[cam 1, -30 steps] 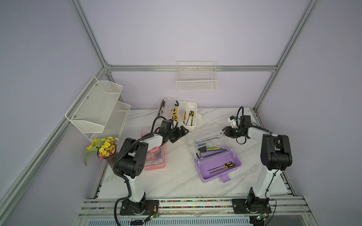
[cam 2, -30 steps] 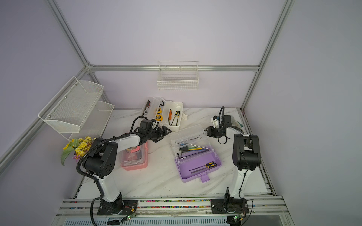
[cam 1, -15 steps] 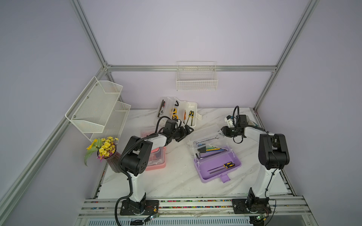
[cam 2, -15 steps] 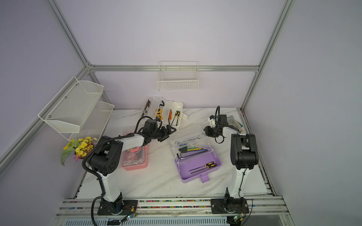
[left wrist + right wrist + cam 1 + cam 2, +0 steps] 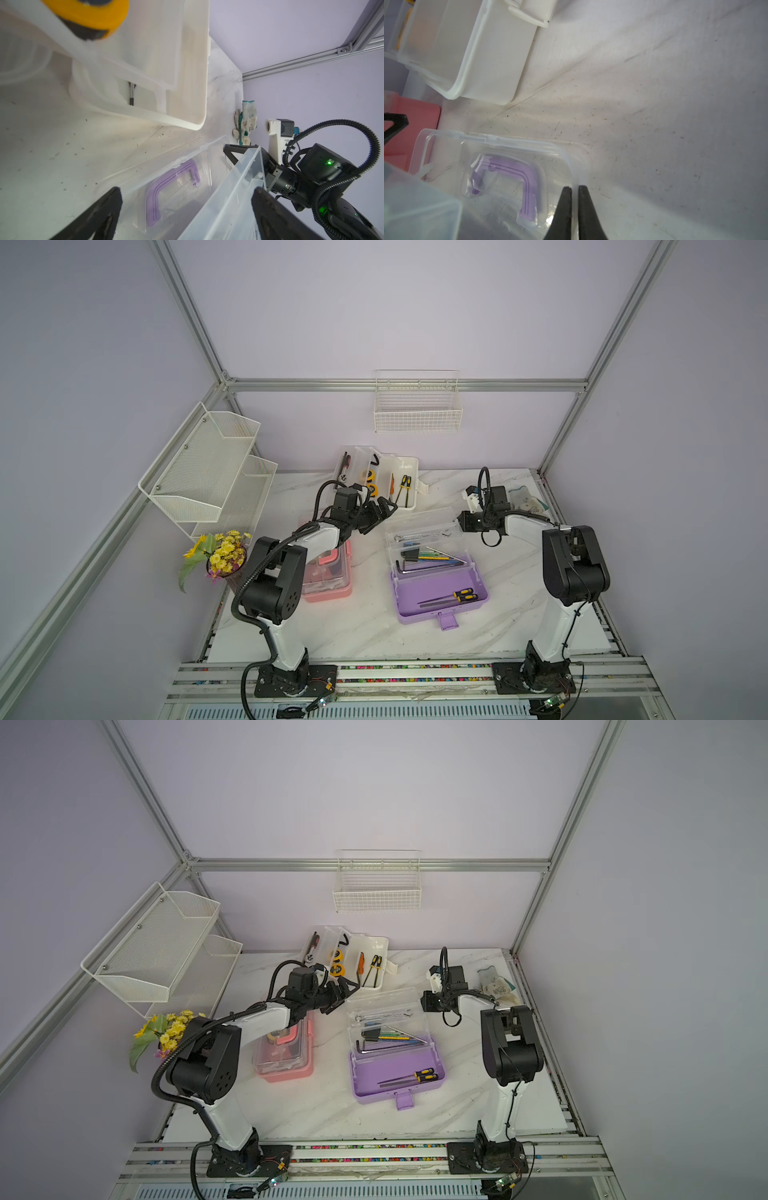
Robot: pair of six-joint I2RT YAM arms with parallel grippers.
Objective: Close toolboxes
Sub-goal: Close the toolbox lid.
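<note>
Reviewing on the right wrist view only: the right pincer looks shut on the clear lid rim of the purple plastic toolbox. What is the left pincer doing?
Observer: The left pincer stands wide open, holding nothing, facing the purple plastic toolbox's clear lid.
Operator: Is the pink plastic toolbox closed?
Observer: In both top views the pink plastic toolbox sits with its transparent cover down; whether it is latched I cannot tell.
</note>
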